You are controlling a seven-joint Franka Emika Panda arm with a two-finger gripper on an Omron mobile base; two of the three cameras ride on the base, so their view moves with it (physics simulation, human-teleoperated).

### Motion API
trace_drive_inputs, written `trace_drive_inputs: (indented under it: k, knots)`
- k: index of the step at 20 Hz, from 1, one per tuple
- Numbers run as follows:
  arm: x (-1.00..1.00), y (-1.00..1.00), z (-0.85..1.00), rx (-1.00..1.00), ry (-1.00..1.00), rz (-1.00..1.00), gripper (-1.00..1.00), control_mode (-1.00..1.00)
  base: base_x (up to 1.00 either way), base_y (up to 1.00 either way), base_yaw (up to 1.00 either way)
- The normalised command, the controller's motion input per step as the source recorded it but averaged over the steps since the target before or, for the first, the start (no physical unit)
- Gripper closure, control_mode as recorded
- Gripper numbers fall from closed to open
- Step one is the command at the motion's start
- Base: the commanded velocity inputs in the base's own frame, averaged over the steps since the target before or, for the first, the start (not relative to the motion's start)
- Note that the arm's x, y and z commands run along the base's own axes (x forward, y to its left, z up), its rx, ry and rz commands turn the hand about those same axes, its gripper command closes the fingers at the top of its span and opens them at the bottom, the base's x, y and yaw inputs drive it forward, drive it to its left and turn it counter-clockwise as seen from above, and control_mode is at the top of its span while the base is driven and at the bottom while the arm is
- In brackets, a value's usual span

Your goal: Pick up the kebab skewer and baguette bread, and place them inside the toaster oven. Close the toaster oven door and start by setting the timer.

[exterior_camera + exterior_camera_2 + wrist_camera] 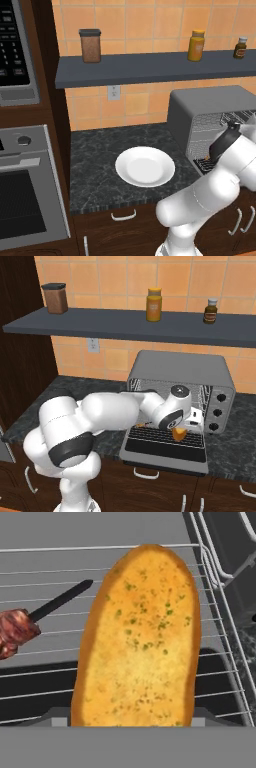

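Observation:
The toaster oven [175,363] stands on the counter with its door [165,448] folded down flat in front. My gripper [181,431] is at the oven's mouth, shut on the baguette bread [140,642], a golden loaf held lengthwise between the fingers and reaching in over the wire rack [50,572]. One end of the bread [179,434] pokes out under the hand, above the door. The kebab skewer [15,632] lies on the rack to the loaf's left, with its dark stick pointing toward the back of the oven.
A white plate [145,166] sits bare on the dark counter left of the toaster oven [215,107]. Three knobs [218,411] run down the oven's right front. A shelf [150,67] with jars hangs above. The built-in steel oven [25,200] and microwave [15,50] are far left.

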Motion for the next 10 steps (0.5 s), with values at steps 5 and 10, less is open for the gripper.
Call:
trace_drive_inputs:
  k: [5, 10]
  knots:
    - [0.07, 0.0, -0.02, 0.01, -0.01, 0.0, -1.0, -1.0, 0.0, 0.0, 0.0]
    - [0.0, -0.03, 0.01, 0.01, -0.02, 0.0, -1.0, -1.0, 0.0, 0.0, 0.0]
